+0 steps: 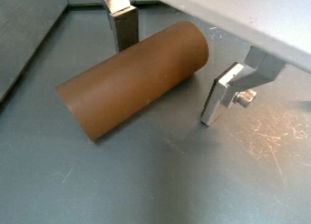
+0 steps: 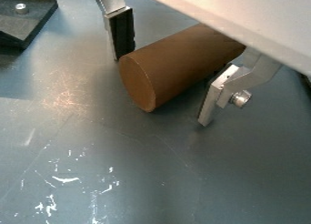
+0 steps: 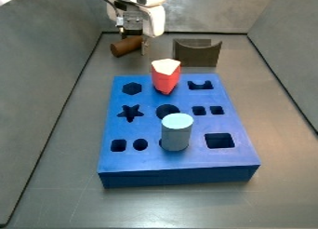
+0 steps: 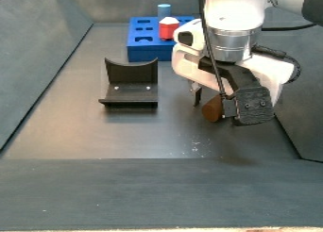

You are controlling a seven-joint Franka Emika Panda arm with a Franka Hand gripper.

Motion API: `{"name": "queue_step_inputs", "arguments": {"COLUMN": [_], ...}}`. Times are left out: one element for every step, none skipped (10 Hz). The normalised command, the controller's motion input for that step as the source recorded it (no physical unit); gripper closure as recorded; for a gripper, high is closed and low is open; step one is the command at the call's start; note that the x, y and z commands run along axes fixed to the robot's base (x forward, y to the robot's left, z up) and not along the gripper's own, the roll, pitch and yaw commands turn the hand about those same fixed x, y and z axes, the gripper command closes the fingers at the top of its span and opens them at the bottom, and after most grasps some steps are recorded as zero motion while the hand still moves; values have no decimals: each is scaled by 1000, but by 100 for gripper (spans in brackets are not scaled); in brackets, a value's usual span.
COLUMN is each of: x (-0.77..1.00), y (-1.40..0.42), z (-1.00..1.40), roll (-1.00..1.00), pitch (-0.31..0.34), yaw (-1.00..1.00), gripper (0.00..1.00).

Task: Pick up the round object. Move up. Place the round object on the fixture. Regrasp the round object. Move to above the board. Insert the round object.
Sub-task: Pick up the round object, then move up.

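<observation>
The brown peg (image 1: 136,79) lies on its side on the dark floor, and the gripper (image 1: 170,64) is right down over it. In both wrist views the 2 flat silver fingers stand one on each side of the peg (image 2: 183,66). One finger (image 2: 119,32) is close beside the peg's curved side. The other finger (image 2: 221,93) is close on the opposite side. I can see a thin gap at the fingers, so the jaws look open and not squeezing yet. I cannot be fully sure that no pad touches.

The main thing for the next move is how the peg lies. Its long side runs across the line between the 2 fingers. So when the fingers close, I think they will press on the round sides, not on the flat ends. One flat round end faces the wrist camera. The fingers sit nearer the far half of the peg, not its middle, so it may tip a little when lifted.

In a side view the gripper (image 3: 130,28) is low at the back of the floor, with the peg (image 3: 125,47) under it. The fixture (image 3: 198,51) stands near, to one side. The blue board (image 3: 177,130) is apart from them, with a red-and-white peg (image 3: 166,75) and a pale cylinder (image 3: 177,132) standing in it.
</observation>
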Motion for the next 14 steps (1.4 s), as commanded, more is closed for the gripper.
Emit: {"name": "queue_step_inputs", "arguments": {"x": [0,0,0,0,0,0,0,0,0,0,0,0,0,19], "y": [0,0,0,0,0,0,0,0,0,0,0,0,0,11], "z": [0,0,0,0,0,0,0,0,0,0,0,0,1000,1000], "roll": [0,0,0,0,0,0,0,0,0,0,0,0,0,5], "pitch": [0,0,0,0,0,0,0,0,0,0,0,0,0,-7], "yaw": [0,0,0,0,0,0,0,0,0,0,0,0,0,19], "gripper": [100,100,100,100,100,100,100,100,100,100,100,100,100,100]}}
